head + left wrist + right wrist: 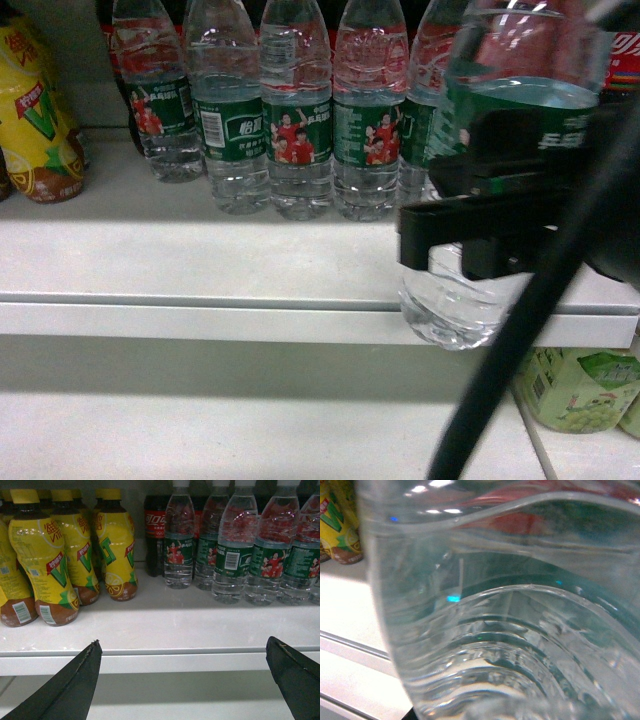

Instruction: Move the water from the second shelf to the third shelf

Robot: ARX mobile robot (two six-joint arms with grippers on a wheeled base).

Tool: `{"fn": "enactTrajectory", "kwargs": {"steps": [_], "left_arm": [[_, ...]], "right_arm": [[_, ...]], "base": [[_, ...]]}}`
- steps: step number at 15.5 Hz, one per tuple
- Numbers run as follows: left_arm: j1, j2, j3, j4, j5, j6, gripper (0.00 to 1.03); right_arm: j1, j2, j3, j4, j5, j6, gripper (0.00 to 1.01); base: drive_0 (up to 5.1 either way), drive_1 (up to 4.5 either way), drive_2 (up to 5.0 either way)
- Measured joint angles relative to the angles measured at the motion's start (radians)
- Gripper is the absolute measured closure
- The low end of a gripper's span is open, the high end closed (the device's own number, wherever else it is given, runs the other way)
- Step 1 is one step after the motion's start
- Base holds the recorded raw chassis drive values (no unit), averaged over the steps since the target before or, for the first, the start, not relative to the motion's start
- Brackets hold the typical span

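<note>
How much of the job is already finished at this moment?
Done: the right gripper has clamped one clear ribbed water bottle with a green label and holds it off the white shelf. Left: setting it on the third shelf. The left gripper is open, idle.

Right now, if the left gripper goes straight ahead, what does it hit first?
Probably the shelf edge, which sits level with the open left gripper. Slightly higher, it would pass over bare shelf toward the water bottles; depth unclear.

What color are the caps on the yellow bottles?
Yellow caps, clearest in the left wrist view.

Matte black tool [470,230], black cable [520,340]
</note>
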Motion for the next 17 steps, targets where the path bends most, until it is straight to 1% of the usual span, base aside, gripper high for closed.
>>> {"fn": "enactTrajectory", "kwargs": {"steps": [1,3,4,5,6,7,8,10,12,13,14,17], "left_arm": [[0.0,0.0,0.0,0.0,0.0,0.0,0.05],[0.0,0.0,0.0,0.0,0.0,0.0,0.05],[0.0,0.0,0.0,0.0,0.0,0.0,0.05],[0.0,0.0,0.0,0.0,0.0,0.0,0.05],[0.0,0.0,0.0,0.0,0.0,0.0,0.05],[0.0,0.0,0.0,0.0,0.0,0.0,0.05],[0.0,0.0,0.0,0.0,0.0,0.0,0.05],[0.0,0.0,0.0,0.0,0.0,0.0,0.05],[0.0,0.0,0.0,0.0,0.0,0.0,0.05],[0.0,0.0,0.0,0.0,0.0,0.0,0.05],[0.0,0.0,0.0,0.0,0.0,0.0,0.05],[0.0,0.0,0.0,0.0,0.0,0.0,0.05]], "right_arm": [[-0.008,-0.028,-0.025,0.001,-0.004,-0.006,0.61],[-0.048,-0.112,-0.091,-0.026,-0.023,-0.016,0.61],[-0.157,-0.267,-0.198,-0.064,-0.039,-0.063,0.61],[-0.276,-0.385,-0.263,-0.071,-0.072,-0.09,0.61],[-0.409,-0.545,-0.312,-0.174,-0.136,-0.081,0.61],[-0.473,-0.658,-0.32,-0.223,-0.146,-0.063,0.61],[-0.476,-0.706,-0.322,-0.239,-0.142,-0.059,0.61],[-0.475,-0.76,-0.328,-0.274,-0.161,-0.051,0.61],[-0.475,-0.772,-0.336,-0.282,-0.157,-0.048,0.61],[-0.475,-0.777,-0.339,-0.295,-0.145,-0.048,0.61],[-0.478,-0.789,-0.346,-0.319,-0.145,-0.04,0.61],[-0.478,-0.799,-0.353,-0.315,-0.146,-0.04,0.61]], "base": [[0.0,0.0,0.0],[0.0,0.0,0.0],[0.0,0.0,0.0],[0.0,0.0,0.0],[0.0,0.0,0.0],[0.0,0.0,0.0],[0.0,0.0,0.0],[0.0,0.0,0.0],[0.0,0.0,0.0],[0.0,0.0,0.0],[0.0,0.0,0.0],[0.0,0.0,0.0]]}}
